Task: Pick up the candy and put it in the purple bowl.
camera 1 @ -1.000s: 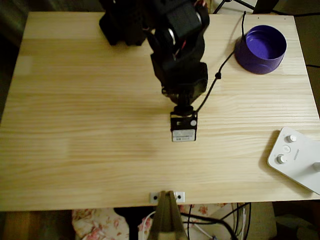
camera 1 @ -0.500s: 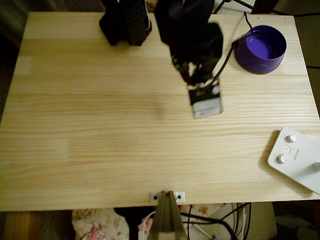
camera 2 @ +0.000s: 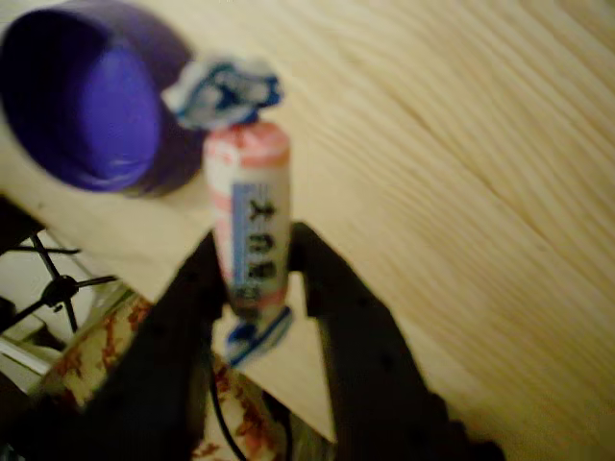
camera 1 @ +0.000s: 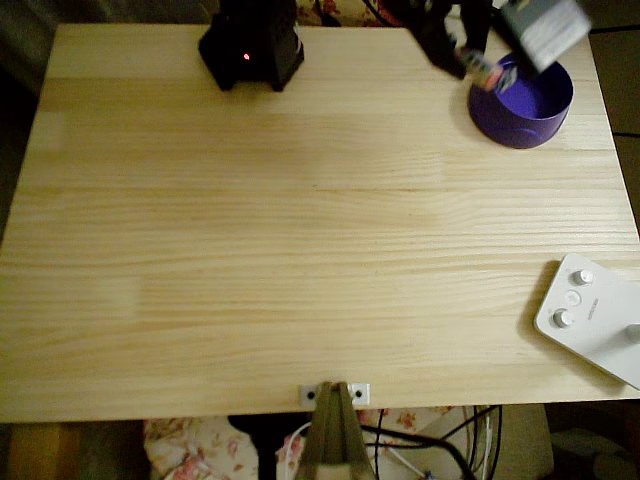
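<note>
Candy carried to the bowl, not yet dropped.

In the wrist view the gripper [camera 2: 252,274] has its jaws clenched on the candy [camera 2: 248,226], which stands up between them. The purple bowl [camera 2: 86,96] is at the upper left of that frame, just beside the candy. In the overhead view the candy [camera 1: 483,72] hangs at the bowl's left rim, upper right of the frame. I think the arm must go a little more over the bowl's hollow, then let go.

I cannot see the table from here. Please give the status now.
Hand shut on the candy, lifted off the table. Candy at the near rim of the purple bowl, not yet inside. Nothing in the way.
</note>
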`<state>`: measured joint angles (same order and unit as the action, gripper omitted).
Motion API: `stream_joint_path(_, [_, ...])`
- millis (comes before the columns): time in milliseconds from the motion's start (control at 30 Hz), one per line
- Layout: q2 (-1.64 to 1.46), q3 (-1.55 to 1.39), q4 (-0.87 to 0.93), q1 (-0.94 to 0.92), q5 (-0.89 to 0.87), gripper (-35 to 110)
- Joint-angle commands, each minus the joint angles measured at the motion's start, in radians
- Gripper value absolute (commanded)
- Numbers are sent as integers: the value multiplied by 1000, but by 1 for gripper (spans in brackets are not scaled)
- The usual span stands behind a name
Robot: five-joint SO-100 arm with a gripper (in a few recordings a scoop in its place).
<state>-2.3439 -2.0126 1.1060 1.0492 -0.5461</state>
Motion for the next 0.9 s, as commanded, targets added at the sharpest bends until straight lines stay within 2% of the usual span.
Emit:
stream_joint_path(0, [-61,94,-67,83,8,4])
stream_joint_path(867, [252,152,-476,311,98,4])
